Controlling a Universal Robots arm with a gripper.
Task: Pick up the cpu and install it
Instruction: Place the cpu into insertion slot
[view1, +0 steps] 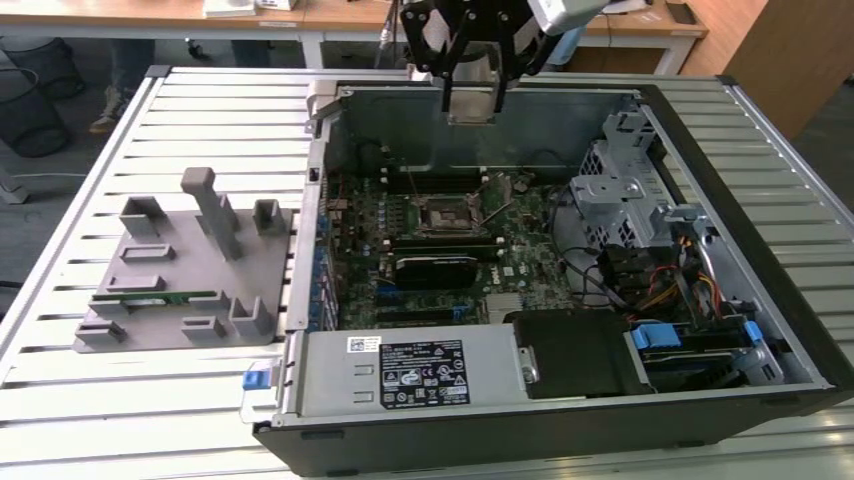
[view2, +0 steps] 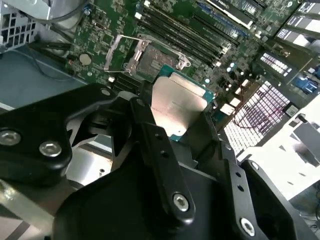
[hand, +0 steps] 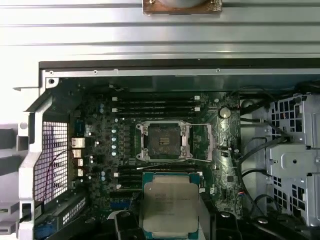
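1. The black two-fingered gripper (view1: 474, 108) hangs over the far wall of the open black computer case (view1: 534, 440). Its fingers are closed on the cpu (view2: 177, 107), a flat square chip with a shiny silver top and a green edge.
2. The chip is up in the air above the green motherboard (view1: 354, 240), not seated. In the first wrist view it sits over the memory slots just beside the square, uncovered socket (hand: 162, 141).
3. A thin wire lever (hand: 185, 161) lies along the socket's metal frame, between socket and chip.
4. A grey metal drive cage (view1: 621, 190) and loose cables crowd the exterior view's right.
5. On the slatted metal table (view1: 227, 130), at the exterior view's left, a grey plastic holder (view1: 147, 225) carries a thin green memory stick (view1: 154, 297).
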